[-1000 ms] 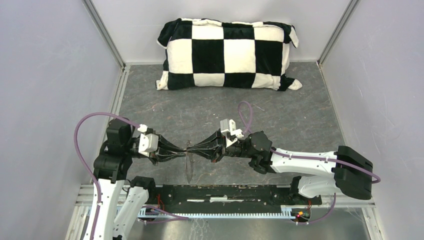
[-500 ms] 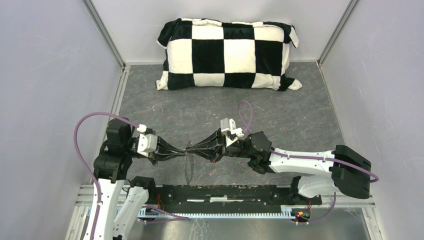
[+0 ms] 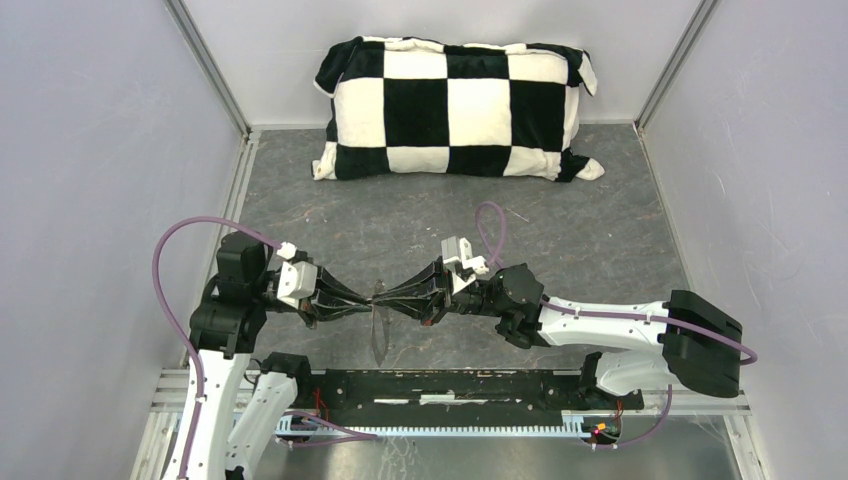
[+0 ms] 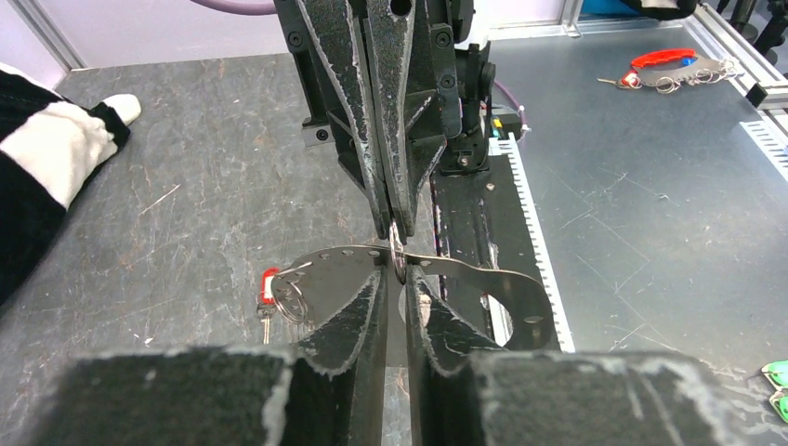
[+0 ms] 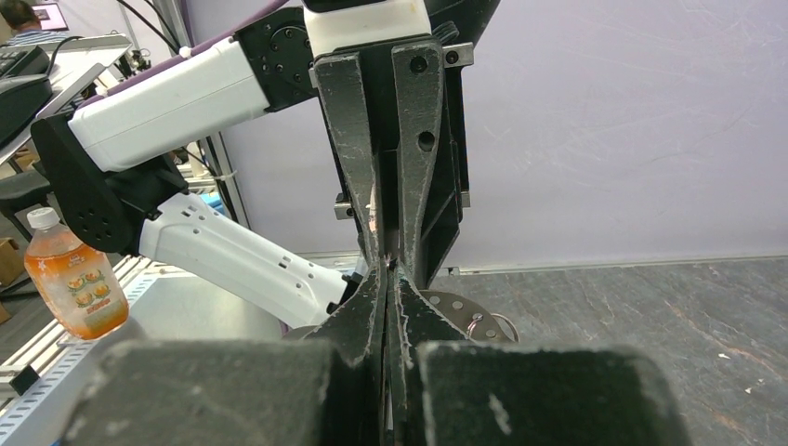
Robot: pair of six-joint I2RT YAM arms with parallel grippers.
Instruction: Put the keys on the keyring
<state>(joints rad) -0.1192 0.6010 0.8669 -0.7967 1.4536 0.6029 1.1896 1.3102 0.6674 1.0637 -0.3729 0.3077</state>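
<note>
Over the table [image 3: 560, 230] near its front edge, left gripper [image 3: 367, 300] and right gripper [image 3: 385, 297] both pinch the keyring [image 3: 378, 335], jaws nearly together

Checkered pillow [image 3: 458, 105] at grey tabletop's [image 3: 600, 220] far edge
</note>
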